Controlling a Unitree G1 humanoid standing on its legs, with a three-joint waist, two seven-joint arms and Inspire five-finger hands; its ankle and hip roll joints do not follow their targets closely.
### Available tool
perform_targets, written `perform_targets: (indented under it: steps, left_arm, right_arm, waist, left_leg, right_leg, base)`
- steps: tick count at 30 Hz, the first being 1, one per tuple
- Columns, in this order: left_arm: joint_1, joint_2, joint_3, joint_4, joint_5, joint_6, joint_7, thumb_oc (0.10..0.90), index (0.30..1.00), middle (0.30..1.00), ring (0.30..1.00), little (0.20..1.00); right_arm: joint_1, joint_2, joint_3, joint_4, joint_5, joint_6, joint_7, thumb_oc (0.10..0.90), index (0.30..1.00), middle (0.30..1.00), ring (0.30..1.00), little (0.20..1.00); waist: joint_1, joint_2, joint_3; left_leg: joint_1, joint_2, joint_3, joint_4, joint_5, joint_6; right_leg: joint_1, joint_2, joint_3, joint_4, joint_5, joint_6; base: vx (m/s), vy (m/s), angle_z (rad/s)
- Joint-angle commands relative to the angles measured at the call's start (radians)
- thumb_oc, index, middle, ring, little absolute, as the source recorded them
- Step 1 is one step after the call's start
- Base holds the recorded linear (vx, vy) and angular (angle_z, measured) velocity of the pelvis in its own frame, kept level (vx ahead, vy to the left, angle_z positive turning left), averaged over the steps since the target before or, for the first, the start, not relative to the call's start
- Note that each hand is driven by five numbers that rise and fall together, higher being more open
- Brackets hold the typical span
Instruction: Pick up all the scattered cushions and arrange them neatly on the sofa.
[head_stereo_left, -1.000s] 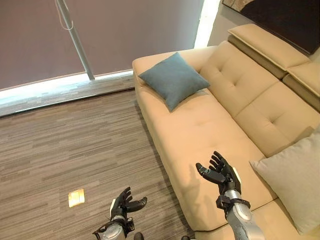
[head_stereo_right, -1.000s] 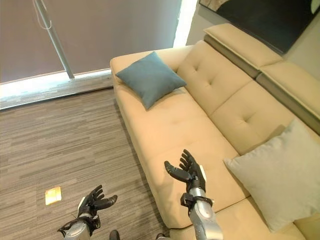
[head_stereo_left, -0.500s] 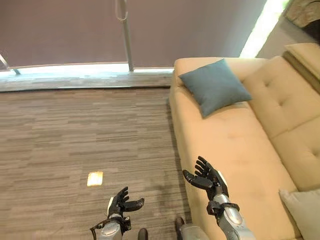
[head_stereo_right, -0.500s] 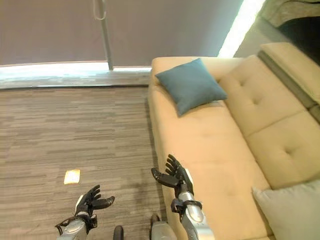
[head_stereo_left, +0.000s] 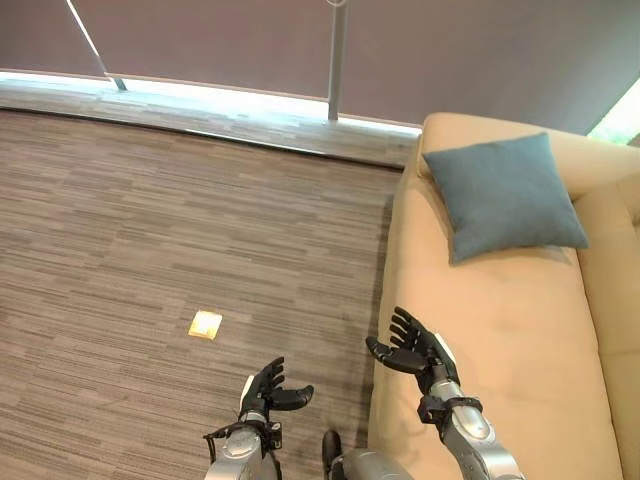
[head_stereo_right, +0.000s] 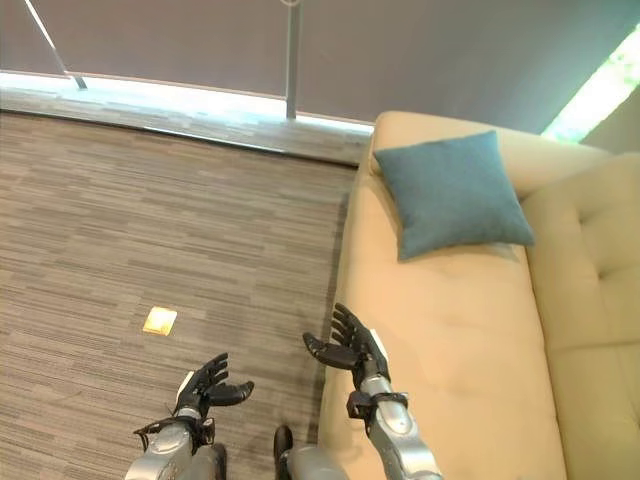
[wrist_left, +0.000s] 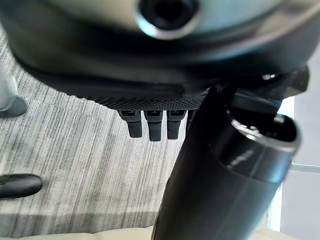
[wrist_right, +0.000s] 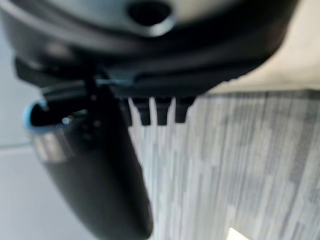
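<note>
Square blue-grey cushion (head_stereo_left: 506, 196) flat on beige sofa (head_stereo_left: 500, 330).

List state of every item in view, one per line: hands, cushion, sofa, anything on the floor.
left hand: open, empty, over the floor
right hand: open, empty, at the sofa's front edge
blue cushion: lying on the sofa seat by its far end, tilted against the arm
sofa: near seat bare
yellow patch: flat on the wood floor, apart from both hands

Head views downward; wrist views along fingers (wrist_left: 150, 130).
</note>
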Motion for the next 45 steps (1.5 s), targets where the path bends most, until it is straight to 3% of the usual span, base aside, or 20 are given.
perform_targets:
  steps: [1,3,5,6,13,15,17,18,19,22,23,25,29,30,31,35,39,42,43,45]
  left_arm:
    - [-0.001,0.048,0.004,-0.134,0.057,-0.045,-0.028,0.800,0.900,0.900,0.900,0.900]
    - [0.021,0.048,-0.006,-0.142,0.050,-0.041,-0.035,0.800,0.900,0.900,0.900,0.900]
    - [0.022,0.048,-0.012,-0.140,0.047,-0.041,-0.036,0.800,0.900,0.900,0.900,0.900]
    - [0.023,0.045,-0.019,-0.136,0.044,-0.040,-0.034,0.800,0.900,0.900,0.900,0.900]
    - [0.036,0.037,-0.032,-0.130,0.056,-0.038,-0.045,0.800,0.900,0.900,0.900,0.900]
    - [0.038,0.055,-0.038,-0.125,0.087,-0.036,-0.060,0.800,0.900,0.900,0.900,0.900]
    - [0.038,0.059,-0.039,-0.119,0.103,-0.033,-0.064,0.800,0.900,0.900,0.900,0.900]
    - [0.035,0.067,-0.039,-0.120,0.125,-0.027,-0.063,0.800,0.900,0.900,0.900,0.900]
    - [0.034,0.067,-0.039,-0.120,0.125,-0.027,-0.063,0.800,0.900,0.900,0.900,0.900]
    - [0.037,0.077,-0.051,-0.109,0.153,-0.020,-0.077,0.800,0.900,0.900,0.900,0.900]
    - [0.037,0.076,-0.054,-0.105,0.174,-0.013,-0.085,0.800,0.900,0.900,0.900,0.900]
    - [0.031,0.074,-0.054,-0.093,0.179,-0.016,-0.083,0.800,0.900,0.900,0.900,0.900]
    - [0.026,0.073,-0.058,-0.077,0.171,-0.023,-0.096,0.800,0.900,0.900,0.900,0.900]
    - [0.029,0.072,-0.057,-0.066,0.168,-0.027,-0.096,0.800,0.900,0.900,0.900,0.900]
    - [0.029,0.071,-0.056,-0.065,0.168,-0.027,-0.096,0.800,0.900,0.900,0.900,0.900]
    - [0.027,0.055,-0.051,-0.060,0.171,-0.030,-0.080,0.800,0.900,0.900,0.900,0.900]
    - [0.035,0.041,-0.056,-0.061,0.185,-0.035,-0.077,0.800,0.900,0.900,0.900,0.900]
    - [0.046,0.035,-0.059,-0.064,0.187,-0.040,-0.077,0.800,0.900,0.900,0.900,0.900]
    - [0.049,0.041,-0.055,-0.076,0.177,-0.039,-0.068,0.800,0.900,0.900,0.900,0.900]
    - [0.047,0.050,-0.049,-0.107,0.167,-0.034,-0.070,0.800,0.900,0.900,0.900,0.900]
  right_arm:
    - [-0.047,-0.001,-0.025,-0.096,-0.002,-0.064,0.026,0.800,0.900,0.900,0.900,0.900]
    - [-0.047,0.005,-0.018,-0.088,-0.014,-0.062,0.032,0.800,0.900,0.900,0.900,0.900]
    - [-0.047,0.006,-0.017,-0.082,-0.014,-0.063,0.032,0.800,0.900,0.900,0.900,0.900]
    - [-0.045,0.010,-0.016,-0.067,-0.017,-0.062,0.030,0.800,0.900,0.900,0.900,0.900]
    - [-0.031,0.010,-0.019,-0.051,-0.027,-0.058,0.045,0.800,0.900,0.900,0.900,0.900]
    - [-0.017,0.023,-0.022,-0.057,-0.042,-0.046,0.056,0.800,0.900,0.900,0.900,0.900]
    - [-0.009,0.030,-0.019,-0.055,-0.047,-0.047,0.060,0.800,0.900,0.900,0.900,0.900]
    - [-0.009,0.039,-0.016,-0.059,-0.061,-0.038,0.068,0.800,0.900,0.900,0.900,0.900]
    - [-0.009,0.039,-0.016,-0.059,-0.061,-0.038,0.068,0.800,0.900,0.900,0.900,0.900]
    - [0.000,0.046,-0.024,-0.062,-0.061,-0.041,0.070,0.800,0.900,0.900,0.900,0.900]
    - [0.018,0.051,-0.034,-0.079,-0.054,-0.044,0.076,0.800,0.900,0.900,0.900,0.900]
    - [0.019,0.052,-0.034,-0.075,-0.046,-0.044,0.077,0.800,0.900,0.900,0.900,0.900]
    - [0.023,0.048,-0.036,-0.061,-0.027,-0.042,0.082,0.800,0.900,0.900,0.900,0.900]
    - [0.022,0.045,-0.037,-0.056,-0.020,-0.041,0.083,0.800,0.900,0.900,0.900,0.900]
    - [0.022,0.044,-0.037,-0.056,-0.020,-0.041,0.083,0.800,0.900,0.900,0.900,0.900]
    - [0.002,0.043,-0.030,-0.038,-0.005,-0.054,0.067,0.800,0.900,0.900,0.900,0.900]
    - [0.018,0.033,-0.036,-0.050,-0.001,-0.060,0.064,0.800,0.900,0.900,0.900,0.900]
    - [0.027,0.024,-0.041,-0.059,0.004,-0.064,0.064,0.800,0.900,0.900,0.900,0.900]
    - [0.024,0.008,-0.031,-0.067,-0.001,-0.070,0.059,0.800,0.900,0.900,0.900,0.900]
    - [0.020,-0.005,-0.029,-0.069,-0.011,-0.071,0.052,0.800,0.900,0.900,0.900,0.900]
  waist:
    - [0.006,-0.028,-0.008]
    - [0.025,-0.029,-0.013]
    - [0.031,-0.030,-0.015]
    - [0.040,-0.035,-0.021]
    - [0.052,-0.024,-0.043]
    - [0.043,-0.039,-0.063]
    - [0.046,-0.045,-0.069]
    - [0.046,-0.049,-0.070]
    - [0.047,-0.048,-0.072]
    - [0.029,-0.020,-0.065]
    - [0.003,-0.010,-0.063]
    - [-0.008,-0.006,-0.064]
    - [-0.032,-0.009,-0.059]
    - [-0.039,-0.012,-0.054]
    - [-0.043,-0.011,-0.048]
    - [-0.056,-0.021,-0.025]
    - [-0.073,-0.003,-0.054]
    - [-0.082,0.011,-0.067]
    - [-0.076,0.008,-0.063]
    - [-0.050,-0.016,-0.040]
  left_leg:
    - [0.069,0.011,0.073,-0.140,-0.081,0.039]
    - [0.060,0.059,0.038,-0.316,0.020,0.025]
    - [0.048,0.076,0.024,-0.358,0.063,0.011]
    - [0.021,0.120,-0.002,-0.434,0.112,-0.011]
    - [0.040,0.152,-0.044,-0.528,0.184,-0.037]
    - [0.049,0.111,-0.037,-0.482,0.157,-0.017]
    - [0.057,0.094,-0.029,-0.473,0.138,-0.004]
    - [0.087,0.044,-0.010,-0.450,0.093,0.037]
    - [0.085,0.046,-0.009,-0.451,0.094,0.037]
    - [0.144,0.013,-0.012,-0.463,0.059,0.070]
    - [0.183,-0.005,-0.021,-0.473,0.037,0.080]
    - [0.201,-0.015,-0.022,-0.484,0.029,0.082]
    - [0.260,-0.048,-0.030,-0.509,-0.007,0.084]
    - [0.299,-0.064,-0.029,-0.514,-0.039,0.084]
    - [0.306,-0.062,-0.035,-0.512,-0.043,0.083]
    - [0.394,-0.085,-0.026,-0.497,-0.096,0.063]
    - [0.445,-0.077,-0.041,-0.446,-0.105,0.036]
    - [0.440,-0.054,-0.036,-0.360,-0.061,-0.004]
    - [0.352,0.005,-0.041,-0.088,0.094,-0.061]
    - [0.254,0.050,-0.033,0.146,0.154,-0.043]
  right_leg:
    - [0.033,-0.046,0.138,0.002,-0.055,0.114]
    - [0.068,-0.040,0.137,0.023,-0.085,0.125]
    - [0.079,-0.040,0.137,0.025,-0.089,0.128]
    - [0.108,-0.048,0.143,0.031,-0.102,0.139]
    - [0.170,-0.093,0.186,0.049,-0.111,0.178]
    - [0.159,-0.150,0.217,0.086,-0.018,0.222]
    - [0.147,-0.171,0.223,0.114,0.012,0.236]
    - [0.113,-0.234,0.212,0.212,0.161,0.259]
    - [0.110,-0.232,0.213,0.210,0.164,0.258]
    - [0.062,-0.253,0.227,0.361,0.290,0.238]
    - [0.017,-0.241,0.242,0.381,0.304,0.225]
    - [-0.012,-0.230,0.236,0.360,0.300,0.221]
    - [-0.065,-0.189,0.174,0.263,0.212,0.221]
    - [-0.118,-0.163,0.108,0.162,0.144,0.223]
    - [-0.108,-0.163,0.102,0.162,0.139,0.223]
    - [-0.179,-0.140,-0.074,-0.026,0.127,0.226]
    - [-0.138,-0.102,-0.006,-0.008,0.104,0.182]
    - [-0.097,-0.071,0.023,-0.021,0.084,0.154]
    - [-0.041,-0.033,0.050,-0.044,0.061,0.105]
    - [0.013,-0.017,0.072,-0.063,0.045,0.064]
  base:
    - [0.27,0.107,0.25]
    - [0.32,0.137,0.13]
    - [0.23,0.125,-0.16]
    - [0.21,0.136,-0.26]
    - [0.33,0.342,-0.19]
    - [0.29,0.439,-0.29]
    - [0.27,0.437,0.06]
    - [0.26,0.445,0.26]
    - [0.26,0.453,0.21]
    - [0.32,0.386,0.13]
    - [0.34,0.306,0.32]
    - [0.27,0.195,0.37]
    - [0.32,0.121,0.05]
    - [0.25,0.049,0.17]
    - [0.43,0.059,0.23]
    - [0.37,-0.047,0.15]
    - [0.42,-0.136,0.08]
    - [0.29,-0.156,-0.08]
    - [0.43,-0.357,-0.02]
    - [0.35,-0.330,-0.13]
